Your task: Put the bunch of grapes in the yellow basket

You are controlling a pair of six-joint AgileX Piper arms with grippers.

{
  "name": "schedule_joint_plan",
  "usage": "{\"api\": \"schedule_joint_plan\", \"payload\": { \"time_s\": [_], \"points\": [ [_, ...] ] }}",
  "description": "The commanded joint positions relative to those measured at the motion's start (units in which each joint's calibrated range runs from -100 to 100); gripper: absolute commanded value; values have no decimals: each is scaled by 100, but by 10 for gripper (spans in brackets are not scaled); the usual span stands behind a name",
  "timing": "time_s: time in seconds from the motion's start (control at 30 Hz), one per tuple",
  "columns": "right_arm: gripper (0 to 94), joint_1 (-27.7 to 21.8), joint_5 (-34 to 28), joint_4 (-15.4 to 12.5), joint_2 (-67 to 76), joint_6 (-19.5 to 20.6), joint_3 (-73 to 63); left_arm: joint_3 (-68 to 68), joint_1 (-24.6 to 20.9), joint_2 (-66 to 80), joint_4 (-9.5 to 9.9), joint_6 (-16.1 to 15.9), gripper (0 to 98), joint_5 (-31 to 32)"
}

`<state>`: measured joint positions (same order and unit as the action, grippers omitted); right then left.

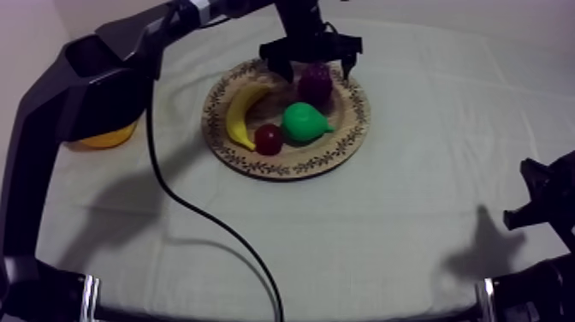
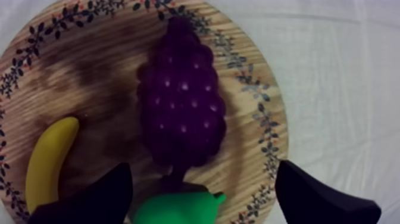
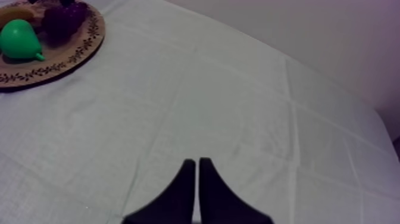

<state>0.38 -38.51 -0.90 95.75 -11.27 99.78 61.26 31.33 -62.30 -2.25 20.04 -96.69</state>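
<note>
Grey-white cloth all round, pale wall behind. Left gripper (image 1: 310, 62) spread wide over the bunch of grapes (image 1: 314, 83) — straight beneath, at 1 o'clock on the wooden board (image 1: 257, 163), long axis 12 to 6, crosswise to the line between the fingers; pear (image 1: 305, 122) just beside at 6. Yellow basket (image 1: 108, 137) off at 9 of the board. Right gripper (image 3: 197, 162) pressed together, well apart — left nearer.

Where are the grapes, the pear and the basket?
grapes (image 2: 181, 110): left wrist view, middle of the bunch.
pear (image 1: 304, 122): top view, its green body.
basket (image 1: 107, 139): top view, its visible yellow edge.
</note>
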Motion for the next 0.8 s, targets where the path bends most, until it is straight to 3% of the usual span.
{"api": "schedule_joint_plan", "payload": {
  "time_s": [0.0,0.63,0.77],
  "points": [
    [3,0,-3,-1,0,1,0,251,-21,-231,-5,8,887,-99],
    [3,0,-3,-1,0,1,0,1611,-116,-1375,-45,-141,835,-253],
    [3,0,-3,-1,0,1,0,1681,-123,-1469,-43,-141,778,-239]
  ]
}}
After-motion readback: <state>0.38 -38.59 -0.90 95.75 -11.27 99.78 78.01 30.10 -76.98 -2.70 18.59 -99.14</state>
